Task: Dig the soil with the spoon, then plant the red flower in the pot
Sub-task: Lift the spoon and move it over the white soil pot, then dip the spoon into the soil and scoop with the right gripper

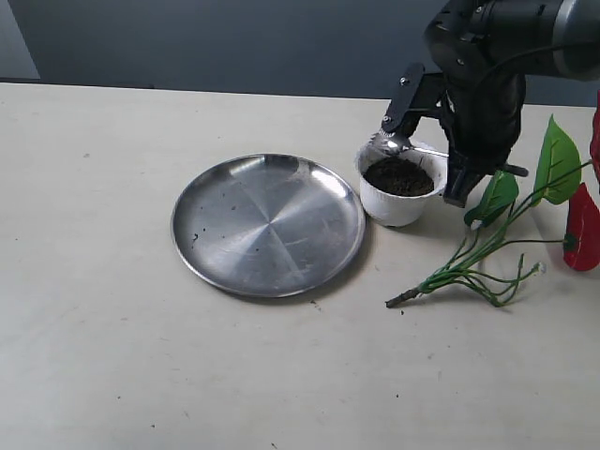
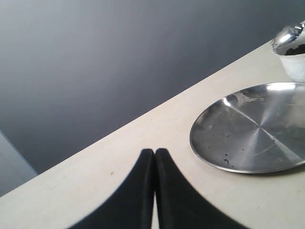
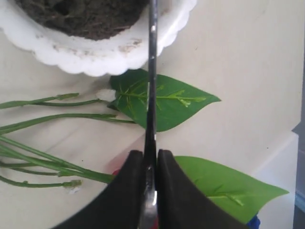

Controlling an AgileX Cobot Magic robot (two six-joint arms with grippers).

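The white pot [image 1: 401, 199] stands right of the middle, filled with dark soil [image 1: 398, 175]. My right gripper [image 1: 457, 161] hangs just right of the pot, shut on the thin handle of the silver spoon [image 1: 392, 142]. The spoon's bowl lies over the pot's far rim. In the right wrist view the spoon handle [image 3: 152, 71] runs from between the gripper [image 3: 151, 155] fingers up over the pot [image 3: 95, 57] and soil [image 3: 81, 14]. The red flower [image 1: 497, 246] lies flat on the table right of the pot, with red blooms [image 1: 581, 230] at the edge. My left gripper [image 2: 154, 152] is shut and empty.
A large round steel plate [image 1: 267, 225] with a few soil crumbs lies left of the pot, almost touching it. Green leaves [image 3: 167, 102] and stems [image 3: 47, 119] lie under my right gripper. The table's far edge [image 2: 143, 117] meets a dark wall.
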